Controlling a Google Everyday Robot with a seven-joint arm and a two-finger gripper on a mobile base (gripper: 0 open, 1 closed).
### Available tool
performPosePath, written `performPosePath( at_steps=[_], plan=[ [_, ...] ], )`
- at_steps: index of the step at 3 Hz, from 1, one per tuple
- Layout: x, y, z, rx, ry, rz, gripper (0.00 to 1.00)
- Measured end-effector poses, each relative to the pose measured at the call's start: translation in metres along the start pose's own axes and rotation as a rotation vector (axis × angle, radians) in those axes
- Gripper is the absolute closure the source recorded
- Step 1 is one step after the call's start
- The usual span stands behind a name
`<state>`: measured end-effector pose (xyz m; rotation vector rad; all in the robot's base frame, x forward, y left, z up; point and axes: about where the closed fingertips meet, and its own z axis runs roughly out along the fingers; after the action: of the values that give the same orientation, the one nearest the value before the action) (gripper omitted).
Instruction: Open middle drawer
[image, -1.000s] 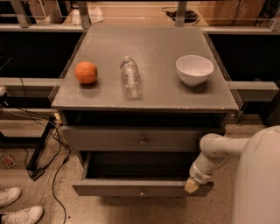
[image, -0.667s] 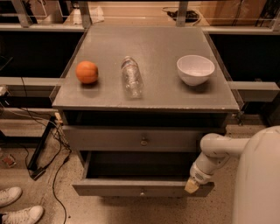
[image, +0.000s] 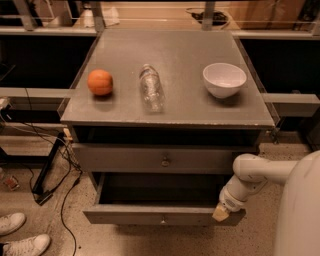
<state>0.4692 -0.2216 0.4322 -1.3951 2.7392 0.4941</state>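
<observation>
The grey cabinet (image: 170, 60) shows two drawer fronts. The upper one (image: 125, 159) is taller, has the bigger knob (image: 165, 160), and is shut. Below it the middle drawer (image: 130, 215), with a small knob (image: 162, 219), stands pulled out, and its dark inside (image: 160, 189) shows. My gripper (image: 220, 213) is at the right end of that drawer's front, touching or just over its top edge. My white arm (image: 250, 175) reaches in from the right. The lowest drawer is hidden under the open one.
On the cabinet top lie an orange (image: 100, 82), a clear plastic bottle (image: 151, 88) on its side, and a white bowl (image: 224, 79). Black cables (image: 60, 165) run over the floor at the left. White shoes (image: 20, 235) are at the lower left. My white base (image: 300, 210) fills the lower right.
</observation>
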Motion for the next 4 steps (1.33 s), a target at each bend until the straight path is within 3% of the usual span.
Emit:
performPosePath(
  at_steps=[2,4],
  plan=[
    [0.0037,0.0004,-0.0021,-0.001,-0.009,0.005,1.0],
    [0.0037,0.0005,-0.0021,-0.001,-0.009,0.005,0.58]
  ],
)
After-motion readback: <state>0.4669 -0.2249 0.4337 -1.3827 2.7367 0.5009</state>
